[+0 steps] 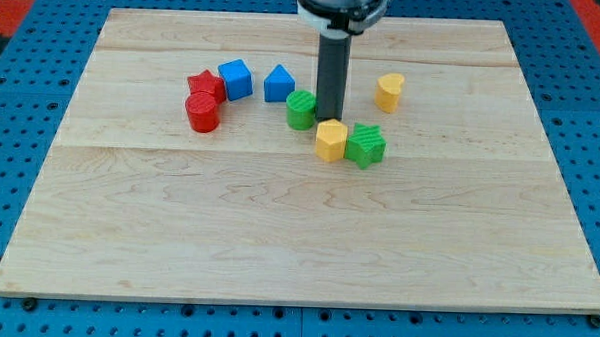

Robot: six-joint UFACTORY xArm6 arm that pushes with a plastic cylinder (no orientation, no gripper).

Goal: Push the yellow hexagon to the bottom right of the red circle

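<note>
In the camera view, no brand, label or writing can be read anywhere on the wooden board [278, 238] or on the blue perforated surface [10, 158] around it. The arm's upper housing is cut off by the view's top edge, and only the dark rod is seen coming down. No gripper is fitted, so no open or closed state can be told. My tip [332, 121] is placed just above the yellow hexagon [330, 140], touching it or nearly so; actual contact cannot be made out.

Eight blocks are counted: two red, two blue, two green and two yellow less none hidden, as follows. A red circle [202, 112] is set at the view's left, with a red star [205, 84] touching it above. A blue cube [235, 79] and a blue triangular block [278, 84] are placed nearby. A green round block [301, 109] is just left of the rod. A green star-like block [366, 146] is pressed against the yellow hexagon's right. A second yellow block [389, 92], shape unclear, is set apart. The yellow hexagon lies well right of the red circle, slightly lower.
</note>
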